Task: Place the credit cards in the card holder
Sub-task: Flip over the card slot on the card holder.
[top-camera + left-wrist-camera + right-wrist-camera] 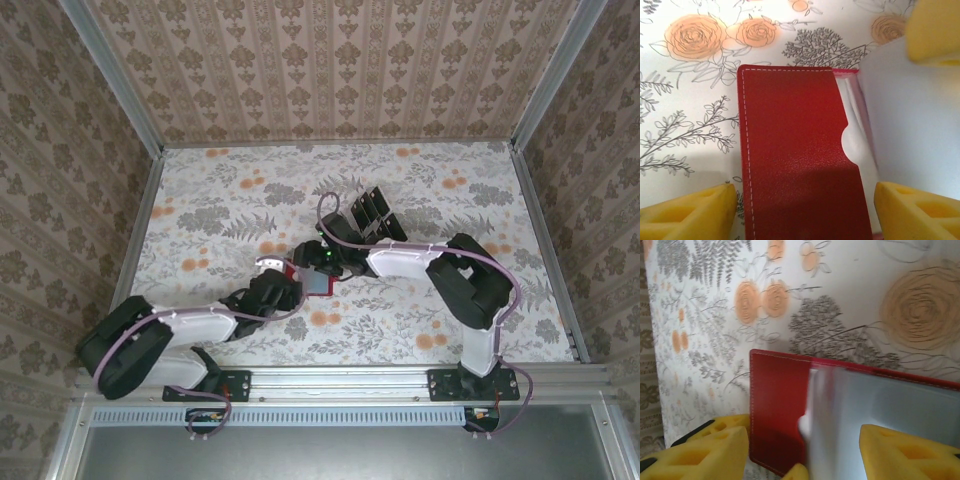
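Soft, even light; the wrist views were less clean.
From above, the table (230, 200) was bright, with faint shadows under the arms (400, 262). In the left wrist view a shadow darkened the near part of the card holder (795, 150), and the yellow pads (690, 215) were out of focus. In the right wrist view the clear plastic sleeve glared pale, its edge smeared.

A flat red card holder (795, 160) with white stitching lies on the floral table. Its clear plastic sleeve lies over its open inside. Dark cards (372, 212) stand farther back.
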Robot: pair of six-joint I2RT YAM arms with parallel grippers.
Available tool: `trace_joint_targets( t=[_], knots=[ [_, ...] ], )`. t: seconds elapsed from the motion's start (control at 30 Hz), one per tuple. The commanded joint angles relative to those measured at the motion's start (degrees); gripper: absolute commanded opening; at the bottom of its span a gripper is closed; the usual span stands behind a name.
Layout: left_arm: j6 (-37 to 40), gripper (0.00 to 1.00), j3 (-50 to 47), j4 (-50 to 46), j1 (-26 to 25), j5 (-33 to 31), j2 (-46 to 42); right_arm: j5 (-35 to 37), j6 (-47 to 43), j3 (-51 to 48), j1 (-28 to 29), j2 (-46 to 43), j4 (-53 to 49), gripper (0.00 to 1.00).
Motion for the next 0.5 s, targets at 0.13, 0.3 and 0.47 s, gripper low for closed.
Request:
trace_joint_targets(
  t=[0.13,0.3,0.47],
  knots=[
    [-4.16,0.75,-0.88,-13.12,-0.49,-1.24,-19.89,0.13,0.38,9.28,2.66,5.18,-3.80,0.62],
    [-6.90,0.75,-3.92,-18.46,-0.40,-4.24,-31.05,-0.55,0.57,13.72,3.18,12.05,-4.91,0.62],
    [-8.91,0.75,-5.78,-20.82,-0.14,-4.73,-35.41,-1.22,0.67,14.11,3.32,13.64,-5.32,0.62]
  ],
)
